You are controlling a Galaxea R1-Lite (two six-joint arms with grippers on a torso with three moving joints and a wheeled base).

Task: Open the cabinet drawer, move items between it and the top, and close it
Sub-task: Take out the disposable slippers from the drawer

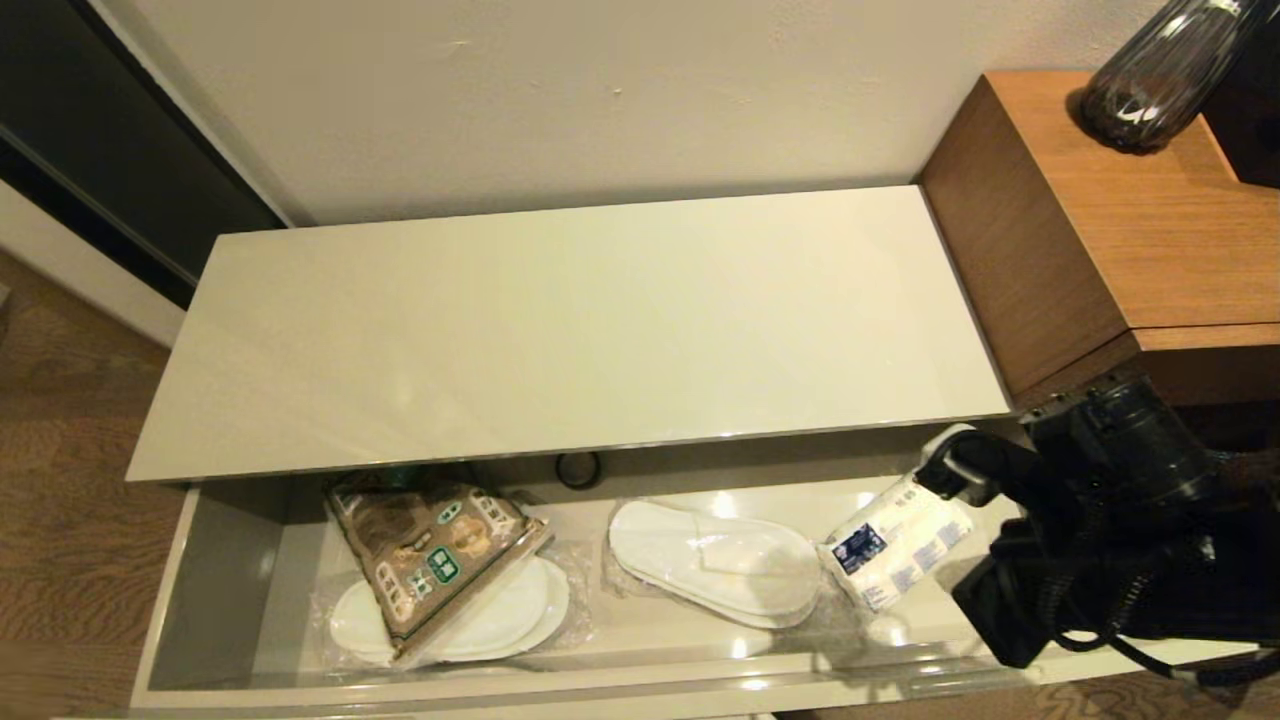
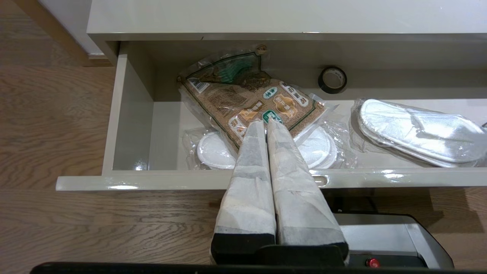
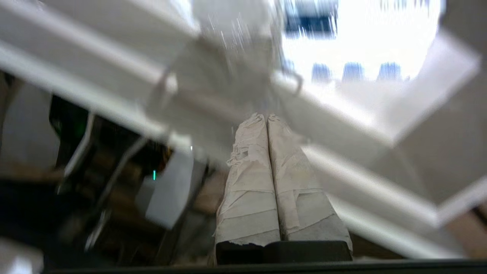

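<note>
A long, shallow, glossy beige cabinet drawer is standing pulled open beneath the cabinet's flat cream top, which is lying bare. Inside the drawer, toward its left end, a brown-and-green clear snack bag is lying tilted across a plastic-wrapped pair of white flat slippers. A small black tape roll is sitting at the back of the drawer, partly hidden under the top's front edge. Near the middle, a second wrapped pair of white slippers is lying flat. Just beside it, toward the right end, a white tissue pack with a blue label is sitting tilted.
</note>
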